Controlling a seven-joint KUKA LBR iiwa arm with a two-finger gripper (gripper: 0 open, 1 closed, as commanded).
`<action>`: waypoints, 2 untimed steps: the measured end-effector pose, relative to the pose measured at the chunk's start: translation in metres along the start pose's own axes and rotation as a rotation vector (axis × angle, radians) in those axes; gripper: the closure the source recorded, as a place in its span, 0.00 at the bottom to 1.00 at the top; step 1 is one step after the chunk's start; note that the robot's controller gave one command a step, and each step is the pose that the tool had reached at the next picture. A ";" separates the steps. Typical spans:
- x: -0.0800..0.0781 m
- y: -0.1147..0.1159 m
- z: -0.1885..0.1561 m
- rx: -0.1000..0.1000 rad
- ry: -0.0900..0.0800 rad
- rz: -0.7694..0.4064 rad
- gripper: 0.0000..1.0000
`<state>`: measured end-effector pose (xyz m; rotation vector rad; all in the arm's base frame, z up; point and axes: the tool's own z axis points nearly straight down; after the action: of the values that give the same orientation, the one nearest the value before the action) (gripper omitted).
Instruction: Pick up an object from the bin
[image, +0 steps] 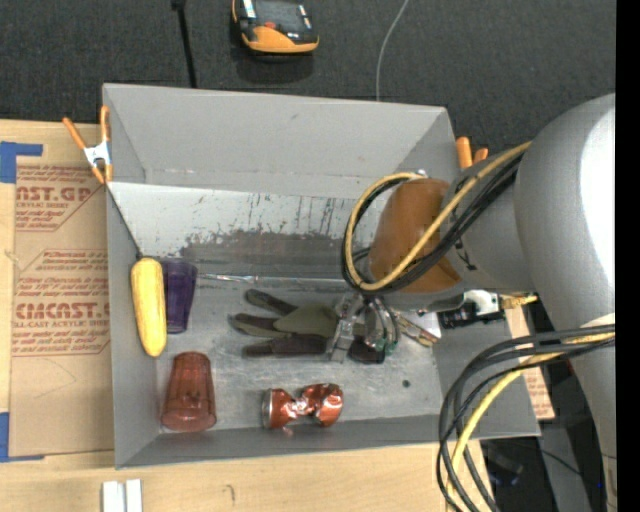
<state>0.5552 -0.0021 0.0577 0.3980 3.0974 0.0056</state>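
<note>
My gripper (352, 335) is down in the right middle of the bin, its fingertips at the wrist end of a dark olive glove (285, 325). The glove lies flat with its fingers pointing left. I cannot make out whether the glove's cuff is between my fingers. A crushed red and silver can (302, 406) lies near the front wall, below the glove.
A yellow corn cob (149, 305) lies along the left wall beside a purple cup (179, 295). A red translucent cup (188, 392) lies in the front left corner. The arm with its orange cover and cables hangs over the bin's right side.
</note>
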 end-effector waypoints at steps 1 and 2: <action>0.000 0.000 -0.003 0.001 0.003 -0.001 1.00; 0.001 0.000 -0.010 0.003 0.012 -0.001 1.00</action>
<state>0.5538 -0.0019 0.0678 0.3982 3.1099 0.0026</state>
